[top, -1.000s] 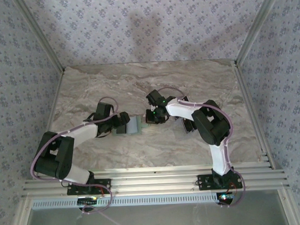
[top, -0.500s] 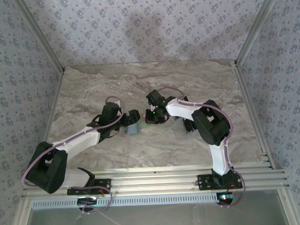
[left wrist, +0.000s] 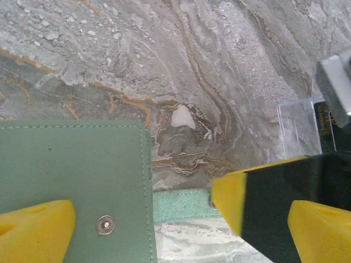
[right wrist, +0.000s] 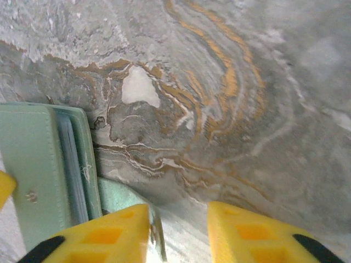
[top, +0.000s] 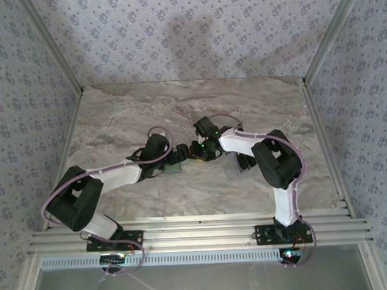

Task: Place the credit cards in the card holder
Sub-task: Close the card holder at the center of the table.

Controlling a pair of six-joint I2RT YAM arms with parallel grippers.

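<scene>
Looking light and bendy, the card holder (left wrist: 71, 175) wants an edge pinch (flap side). Left gripper (left wrist: 181, 224) and right gripper (right wrist: 178, 213) fingers are spread.

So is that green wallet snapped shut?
Seemingly not: its flap sticks out loose, and the snap stud on the wallet is bare.

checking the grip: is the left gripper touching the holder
Cannot tell: in the left wrist view one finger of the left gripper overlaps the holder, but neither contact nor gap shows.
</scene>
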